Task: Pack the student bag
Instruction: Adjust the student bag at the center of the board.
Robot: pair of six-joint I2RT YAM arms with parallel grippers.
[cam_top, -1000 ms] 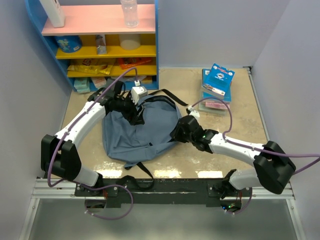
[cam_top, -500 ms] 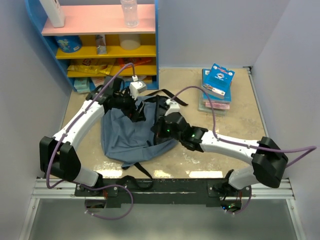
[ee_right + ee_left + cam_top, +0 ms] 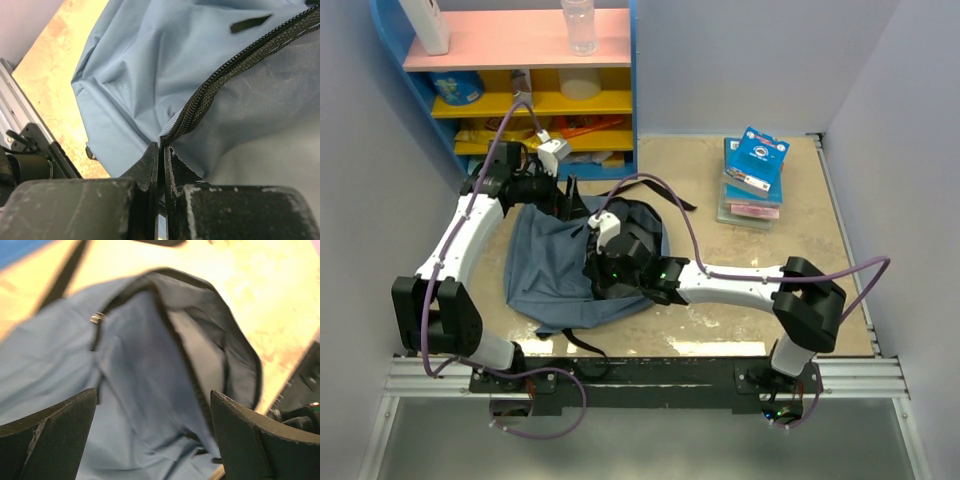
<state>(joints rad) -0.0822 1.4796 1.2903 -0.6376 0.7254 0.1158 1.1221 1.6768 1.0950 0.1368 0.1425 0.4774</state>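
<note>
Student bag [image 3: 545,270] looks soft and floppy. Right hand [image 3: 161,150] pinches its zipper edge [image 3: 220,80], a good hold. Left hand [image 3: 154,395] is spread wide, holding nothing.

student bag [image 3: 545,275]: soft slate-blue backpack, slumped and creased on the table [image 3: 760,285], left of centre; main compartment unzipped, mouth gaping wide; darker grey lining [image 3: 200,347] shows inside the opening; black zipper [image 3: 227,72] follows the open rim; small metal pull [image 3: 96,317] sits on the rim at one side; black webbing straps [image 3: 672,199] trail flat on the far side, another black strap pokes out at the near edge; one spot of the zipper rim is pinched between the closed fingers of the right gripper [image 3: 161,152], blue fabric falling slack from there
</note>
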